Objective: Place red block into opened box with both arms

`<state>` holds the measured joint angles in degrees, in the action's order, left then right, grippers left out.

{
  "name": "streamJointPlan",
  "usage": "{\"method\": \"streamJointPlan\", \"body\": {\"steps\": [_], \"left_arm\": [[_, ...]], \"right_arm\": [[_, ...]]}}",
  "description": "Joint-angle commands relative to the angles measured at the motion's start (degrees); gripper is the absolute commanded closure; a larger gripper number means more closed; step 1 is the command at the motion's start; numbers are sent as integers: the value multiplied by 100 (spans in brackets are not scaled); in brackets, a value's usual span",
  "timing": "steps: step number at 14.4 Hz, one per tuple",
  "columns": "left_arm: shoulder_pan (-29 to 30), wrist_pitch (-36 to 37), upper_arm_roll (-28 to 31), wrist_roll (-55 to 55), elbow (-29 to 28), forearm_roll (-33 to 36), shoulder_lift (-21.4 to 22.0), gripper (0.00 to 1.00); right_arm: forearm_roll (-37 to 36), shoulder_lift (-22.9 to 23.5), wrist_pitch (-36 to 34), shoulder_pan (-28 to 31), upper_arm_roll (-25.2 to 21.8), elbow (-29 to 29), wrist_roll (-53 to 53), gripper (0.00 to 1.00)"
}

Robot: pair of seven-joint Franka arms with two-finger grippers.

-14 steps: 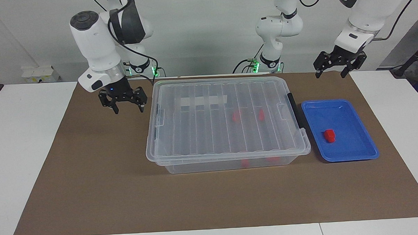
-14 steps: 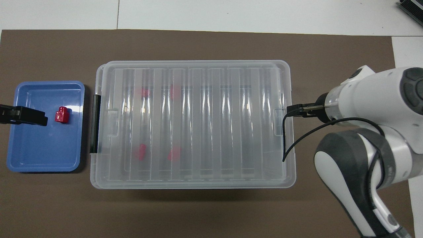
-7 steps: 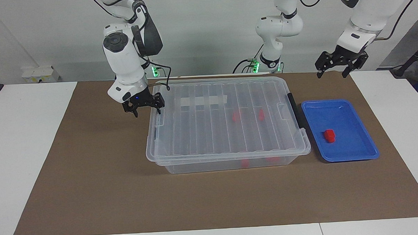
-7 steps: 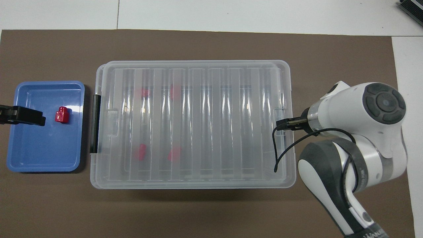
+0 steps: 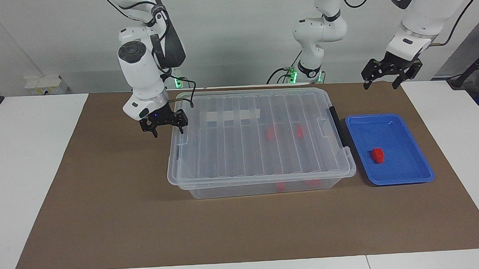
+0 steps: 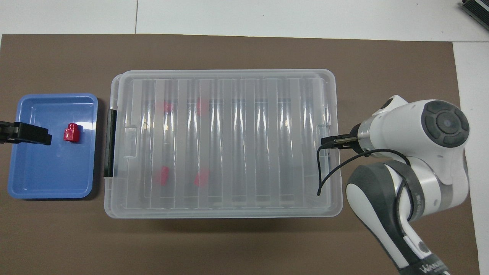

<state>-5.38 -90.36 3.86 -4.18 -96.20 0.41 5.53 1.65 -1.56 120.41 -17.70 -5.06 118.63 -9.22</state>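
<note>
Red block point(image 5: 377, 155) waits in the blue tray point(image 5: 408, 175) as the right gripper point(image 5: 164, 125), jaws spread, has swung in to the lidded box's point(image 5: 261, 177) edge; left gripper point(image 5: 391, 73), also spread, hovers.

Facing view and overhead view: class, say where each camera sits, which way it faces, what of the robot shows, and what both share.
Facing view: high across the table, facing the robots; both arms, left gripper and right gripper open.
Overhead view: above the robots' end, looking steeply down; right arm, left gripper's tip.
Shared: box, tray, red block.
</note>
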Motion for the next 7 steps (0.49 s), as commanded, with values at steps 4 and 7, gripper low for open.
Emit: {"method": "streamJointPlan", "body": {"steps": [4,7], "left_arm": [[282,-851,10,-74,-724,-50,212,0],[424,-1246,10,-136,-733,-50,-95,0]], "right_arm": [[-138,-20,176,345,-4,125,245,0],[-235,15,167,529,-4,90,385,0]]}}
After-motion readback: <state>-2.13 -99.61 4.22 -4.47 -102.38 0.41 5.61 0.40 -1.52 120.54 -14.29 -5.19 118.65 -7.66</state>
